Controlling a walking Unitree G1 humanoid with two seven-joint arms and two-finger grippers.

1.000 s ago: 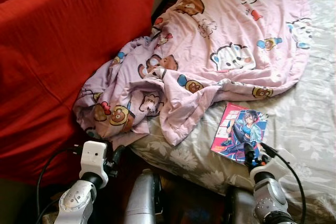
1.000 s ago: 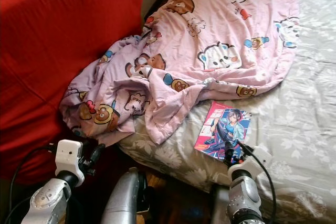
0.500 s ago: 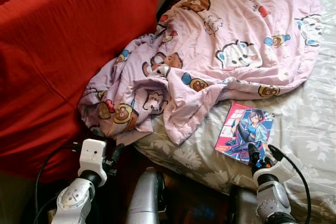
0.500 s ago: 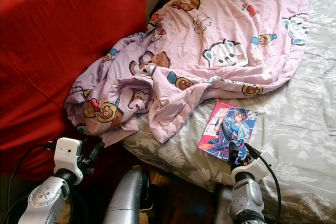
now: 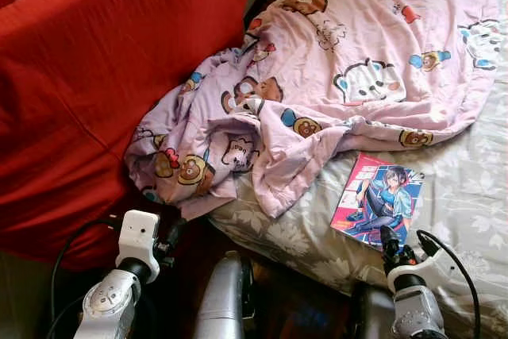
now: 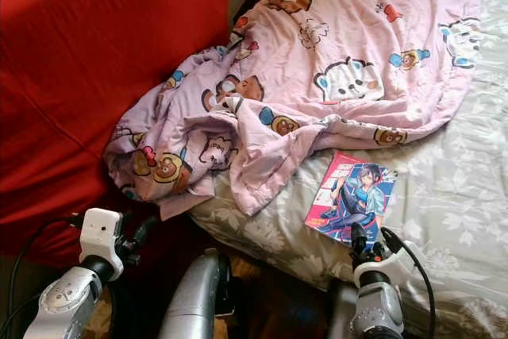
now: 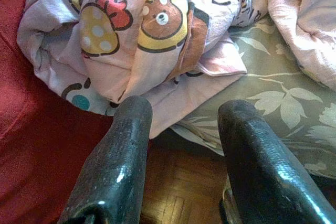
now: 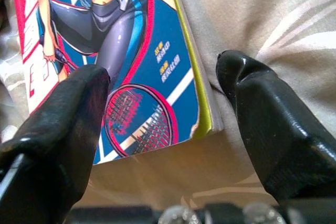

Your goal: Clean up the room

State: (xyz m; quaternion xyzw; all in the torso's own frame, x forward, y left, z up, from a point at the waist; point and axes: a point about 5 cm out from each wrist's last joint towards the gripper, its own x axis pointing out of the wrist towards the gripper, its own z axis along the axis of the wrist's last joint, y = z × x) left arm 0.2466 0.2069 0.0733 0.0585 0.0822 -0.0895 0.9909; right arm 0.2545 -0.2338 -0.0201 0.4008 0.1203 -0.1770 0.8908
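Observation:
A comic book (image 5: pixel 378 200) with a drawn figure on its cover lies flat on the grey floral bedsheet (image 5: pixel 460 196), near the bed's front edge. My right gripper (image 8: pixel 163 69) is open right at the book's near corner, one finger over the cover and the other over the sheet beside it; from the head it shows as the right gripper (image 5: pixel 403 245). A crumpled pink cartoon blanket (image 5: pixel 317 77) covers the bed and hangs over its left corner. My left gripper (image 7: pixel 185 107) is open and low, just short of the blanket's hanging fold (image 7: pixel 142 40).
A large red fabric-covered piece (image 5: pixel 87 77) stands close on the left, with a narrow gap to the bed. Wooden parquet floor (image 7: pixel 173 187) shows below the bed edge. Black cables (image 5: pixel 63 260) loop off both wrists.
The camera has shifted, so the bed and book sit a little further right in the picture. My right wrist sits slightly lower in view; its fingers stay at the book's near edge.

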